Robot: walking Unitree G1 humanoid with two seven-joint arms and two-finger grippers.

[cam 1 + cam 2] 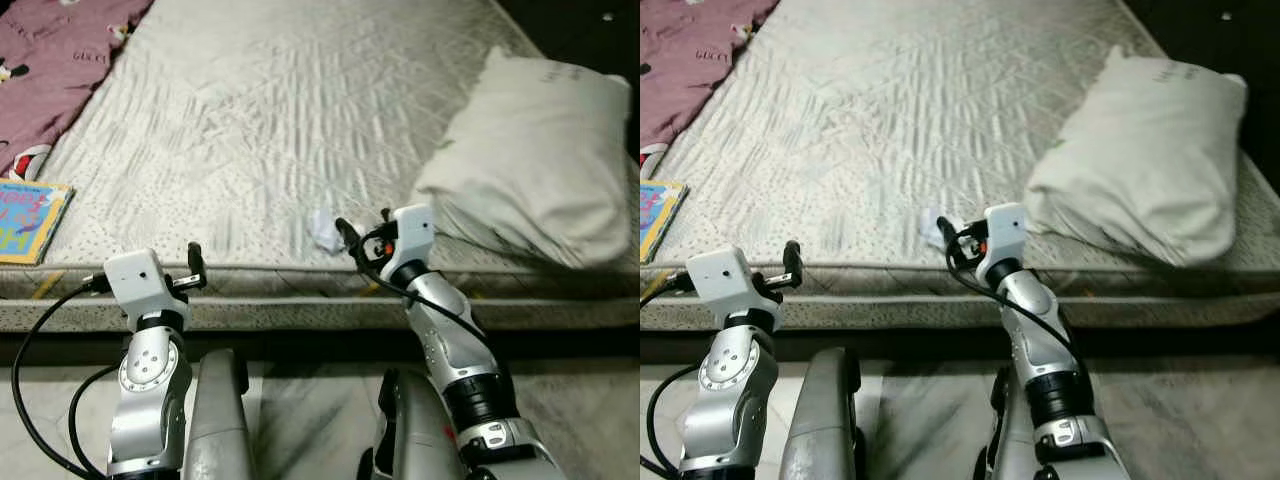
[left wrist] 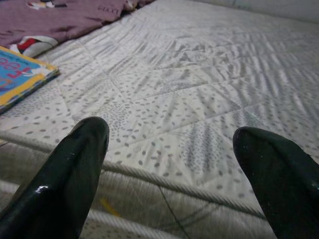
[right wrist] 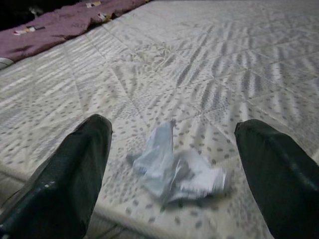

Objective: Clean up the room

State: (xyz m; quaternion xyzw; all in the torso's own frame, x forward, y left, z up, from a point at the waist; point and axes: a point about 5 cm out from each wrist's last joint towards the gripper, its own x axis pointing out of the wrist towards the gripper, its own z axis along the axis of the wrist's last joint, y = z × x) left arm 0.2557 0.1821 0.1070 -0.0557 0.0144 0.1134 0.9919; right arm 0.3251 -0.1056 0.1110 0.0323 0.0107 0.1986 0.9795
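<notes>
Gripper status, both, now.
Left gripper: open, holding nothing, at the mattress edge.
Right gripper: open, holding nothing, fingers either side of the crumpled paper.

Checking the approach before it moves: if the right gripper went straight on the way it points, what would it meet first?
Most likely the crumpled paper, lying on the mattress between the open right gripper fingers.

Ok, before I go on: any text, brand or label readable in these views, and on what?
"GUCCI": repeated small print on the purple blanket at the mattress's far left corner; it reads so in the left wrist view too.
Book on the mattress's left edge: large coloured cover letters, cut off and too blurred to read.
Crumpled paper between the right gripper fingers: no legible print.
Pillow: faint marks, unreadable.
</notes>
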